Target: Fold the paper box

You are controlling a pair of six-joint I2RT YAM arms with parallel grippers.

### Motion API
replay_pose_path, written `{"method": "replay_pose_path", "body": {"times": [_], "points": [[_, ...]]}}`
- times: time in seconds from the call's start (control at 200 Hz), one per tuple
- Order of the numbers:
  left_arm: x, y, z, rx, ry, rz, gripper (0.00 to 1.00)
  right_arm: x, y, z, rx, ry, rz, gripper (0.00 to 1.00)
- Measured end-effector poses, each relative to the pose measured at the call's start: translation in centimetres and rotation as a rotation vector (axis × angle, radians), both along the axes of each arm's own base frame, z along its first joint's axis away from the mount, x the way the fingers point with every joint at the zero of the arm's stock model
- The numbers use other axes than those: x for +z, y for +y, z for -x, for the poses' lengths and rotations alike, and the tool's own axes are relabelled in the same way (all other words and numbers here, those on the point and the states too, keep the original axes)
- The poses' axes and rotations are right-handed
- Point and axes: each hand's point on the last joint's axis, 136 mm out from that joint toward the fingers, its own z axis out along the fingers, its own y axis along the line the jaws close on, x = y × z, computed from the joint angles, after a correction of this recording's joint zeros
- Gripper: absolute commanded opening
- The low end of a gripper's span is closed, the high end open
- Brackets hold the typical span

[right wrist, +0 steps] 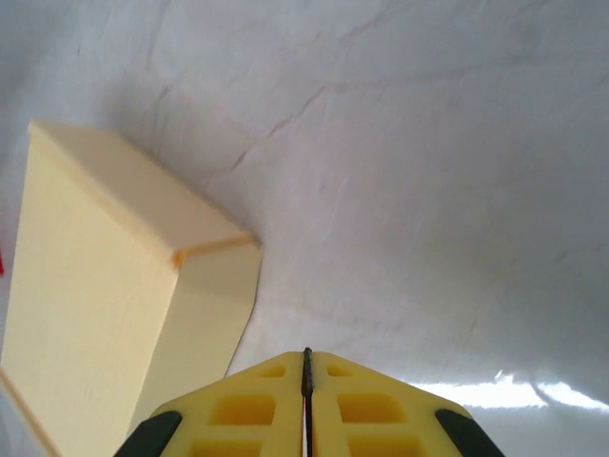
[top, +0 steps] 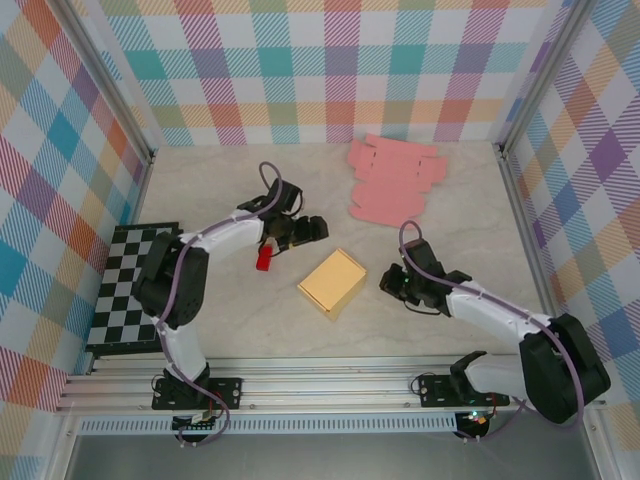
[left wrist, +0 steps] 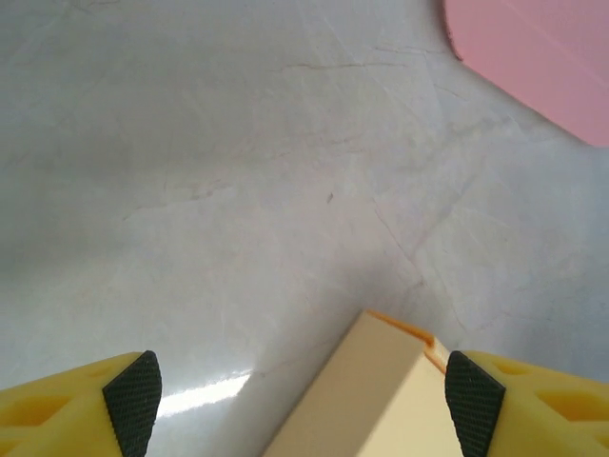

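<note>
The folded yellow paper box (top: 333, 283) sits centred on the desk (top: 220, 190). My left end effector (left wrist: 304, 395) hangs released by its far corner, the right end effector (right wrist: 306, 367) clenched empty nearby. Either could nudge it open.

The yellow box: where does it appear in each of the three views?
Top external: the box lies in the middle of the table, below the pink sheets.
Left wrist: the box is at the bottom edge, right of centre, between the open fingers of the left gripper.
Right wrist: the box is in the left half, left of the shut right gripper.
Shared landmark: the pale veined table.
</note>
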Motion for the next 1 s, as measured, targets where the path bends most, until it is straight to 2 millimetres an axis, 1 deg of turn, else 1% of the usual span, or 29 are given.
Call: {"method": "replay_pose_path", "body": {"times": [0.05, 0.095, 0.195, 0.245, 0.31, 0.385, 0.465, 0.61, 0.715, 0.895, 1.0], "points": [[0.0, 0.2, 1.3, -0.012, 0.006, 0.009, 0.8, 0.1, 1.1, 1.0, 0.041, 0.013, -0.017, 0.11], [-0.6, 0.4, 2.5, -0.023, 0.022, 0.011, 0.8, 0.1, 2.0, 1.8, 0.069, 0.027, -0.033, 0.11], [-3.1, 0.9, 5.0, -0.042, 0.085, -0.004, 0.8, -0.5, 4.1, 3.6, 0.121, 0.057, -0.068, 0.11], [-4.0, 1.0, 5.9, -0.049, 0.111, -0.011, 0.8, -0.9, 5.1, 4.3, 0.138, 0.072, -0.081, 0.11], [-4.3, 0.8, 6.5, -0.056, 0.123, -0.015, 0.8, -1.5, 6.6, 5.0, 0.156, 0.085, -0.099, 0.1], [-4.1, -0.2, 6.7, -0.077, 0.101, -0.007, 0.8, -2.0, 8.1, 5.6, 0.166, 0.093, -0.113, 0.1], [-3.9, -1.2, 7.1, -0.101, 0.089, 0.0, 0.8, -2.5, 9.2, 6.0, 0.164, 0.098, -0.126, 0.1], [-3.9, -2.1, 7.6, -0.107, 0.081, 0.008, 0.8, -2.5, 10.1, 6.1, 0.142, 0.092, -0.143, 0.1], [-4.8, -1.7, 8.4, -0.09, 0.1, -0.005, 0.8, -2.5, 10.3, 6.4, 0.131, 0.095, -0.145, 0.1], [-4.8, -1.2, 8.9, -0.06, 0.098, 0.002, 0.8, -2.7, 10.5, 7.0, 0.126, 0.105, -0.142, 0.1], [-4.8, -1.3, 9.0, -0.046, 0.1, 0.006, 0.8, -3.3, 10.2, 7.4, 0.123, 0.112, -0.135, 0.1]]}}
